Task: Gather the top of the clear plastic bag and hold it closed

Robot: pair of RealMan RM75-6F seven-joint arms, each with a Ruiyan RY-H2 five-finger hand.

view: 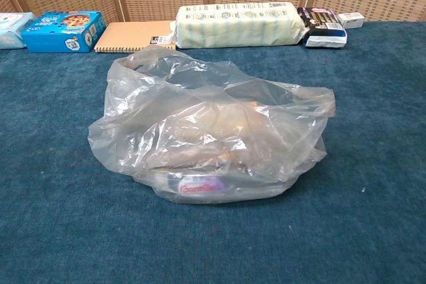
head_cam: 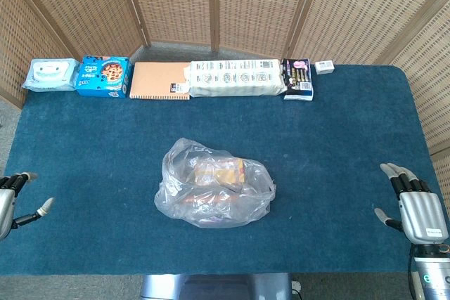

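A clear plastic bag lies in the middle of the blue table with packaged snacks inside; its top is loose and spread open. My left hand hovers at the table's left edge, fingers apart and empty. At the right edge my right hand is also empty with its fingers spread. Both hands are far from the bag. The chest view shows the bag but neither hand.
Along the back of the blue table stand a wipes pack, a blue cookie box, an orange notebook, a long white package, a dark packet and a small white box. Wicker screens stand behind.
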